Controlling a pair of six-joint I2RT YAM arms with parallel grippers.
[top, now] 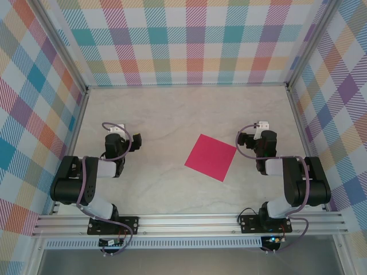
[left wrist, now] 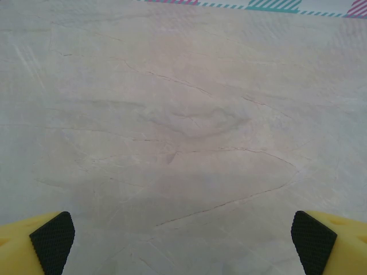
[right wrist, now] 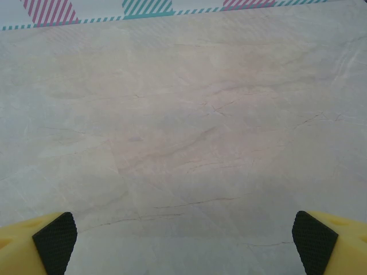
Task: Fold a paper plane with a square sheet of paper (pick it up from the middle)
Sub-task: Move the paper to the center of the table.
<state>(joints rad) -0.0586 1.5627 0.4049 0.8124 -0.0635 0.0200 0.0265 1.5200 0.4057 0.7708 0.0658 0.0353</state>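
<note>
A pale, marble-look table (top: 166,192) with thin dark veins lies flat; a plaid back wall (top: 189,40) in pink, teal, orange and purple stands at its far edge; a matching left wall (top: 28,114) and right wall (top: 344,109) flank it. A bare metal post (top: 61,48) runs along the left wall join; a ribbed metal rail (top: 189,220) crosses the near edge.

No readable text, label, brand or number appears anywhere.

Pale, marble-veined bench (top: 172,114), walled by bright plaid panels. Lying flat on it, right of centre, turned corner-on: a pink-red square sheet of paper (top: 210,157).
</note>
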